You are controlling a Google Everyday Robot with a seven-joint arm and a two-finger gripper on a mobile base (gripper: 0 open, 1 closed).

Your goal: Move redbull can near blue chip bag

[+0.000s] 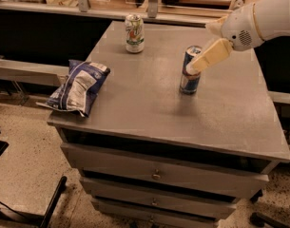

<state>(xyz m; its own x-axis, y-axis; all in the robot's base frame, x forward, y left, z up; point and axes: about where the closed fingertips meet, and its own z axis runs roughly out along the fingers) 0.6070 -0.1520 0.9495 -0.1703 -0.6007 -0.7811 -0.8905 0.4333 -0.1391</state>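
Note:
The redbull can (189, 82) stands upright on the right-middle of the grey cabinet top (135, 94); it is slim, blue and silver. The blue chip bag (78, 87) lies wrinkled at the top's left edge, partly overhanging it, well apart from the can. My gripper (192, 67) reaches in from the upper right on a white arm. Its tan tip lies over the can's upper right side, below the rim.
A white and green can (134, 33) stands at the back of the top, left of centre. The cabinet has drawers (156, 175) below. A counter with posts runs behind. A dark stand base (35, 213) sits on the speckled floor at the lower left.

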